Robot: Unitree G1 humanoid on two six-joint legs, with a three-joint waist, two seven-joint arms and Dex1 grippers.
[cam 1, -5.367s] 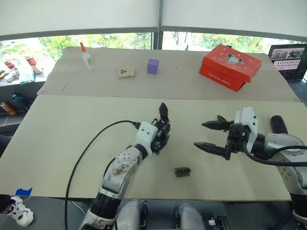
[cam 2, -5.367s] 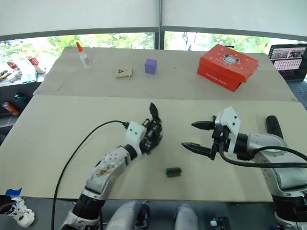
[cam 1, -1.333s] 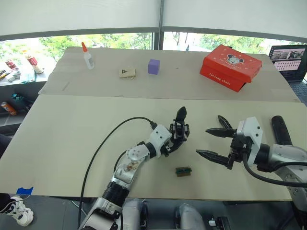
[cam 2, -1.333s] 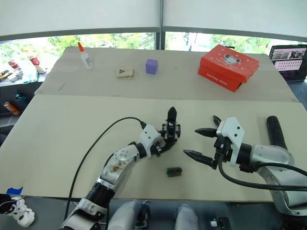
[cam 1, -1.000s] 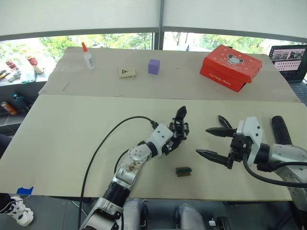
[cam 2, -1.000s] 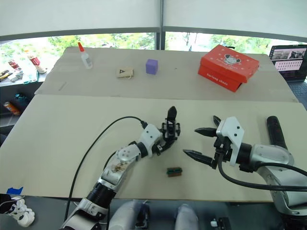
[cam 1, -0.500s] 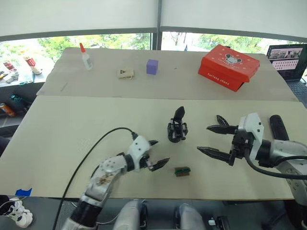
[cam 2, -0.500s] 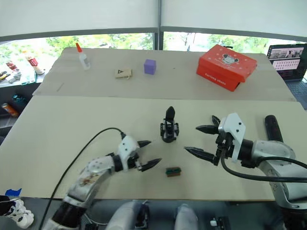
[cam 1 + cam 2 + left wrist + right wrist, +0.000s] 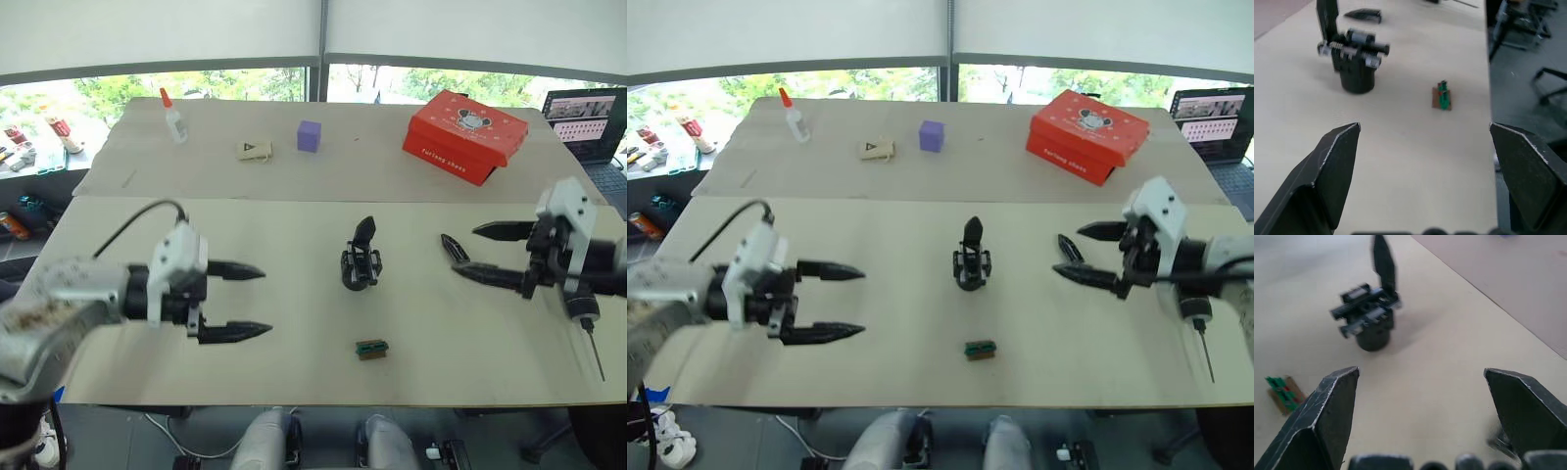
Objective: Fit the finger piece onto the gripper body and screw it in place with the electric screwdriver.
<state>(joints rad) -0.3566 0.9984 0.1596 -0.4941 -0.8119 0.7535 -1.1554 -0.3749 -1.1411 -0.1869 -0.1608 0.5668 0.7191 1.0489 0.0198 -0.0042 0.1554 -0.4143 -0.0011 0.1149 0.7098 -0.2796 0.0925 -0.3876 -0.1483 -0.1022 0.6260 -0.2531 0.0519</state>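
While the gripper body (image 9: 361, 260) stands upright at the centre of the frame, the left gripper (image 9: 231, 301) is released well to its left, and the right gripper (image 9: 487, 254), also spread, hovers just beside the finger piece (image 9: 452, 247) at right.

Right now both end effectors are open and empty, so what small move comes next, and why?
Probably lower the right end effector onto the finger piece. It lies loose on the table just beside the right fingers, while the gripper body already stands upright at mid-table with no one holding it. The left end effector hangs open, well off to the left.
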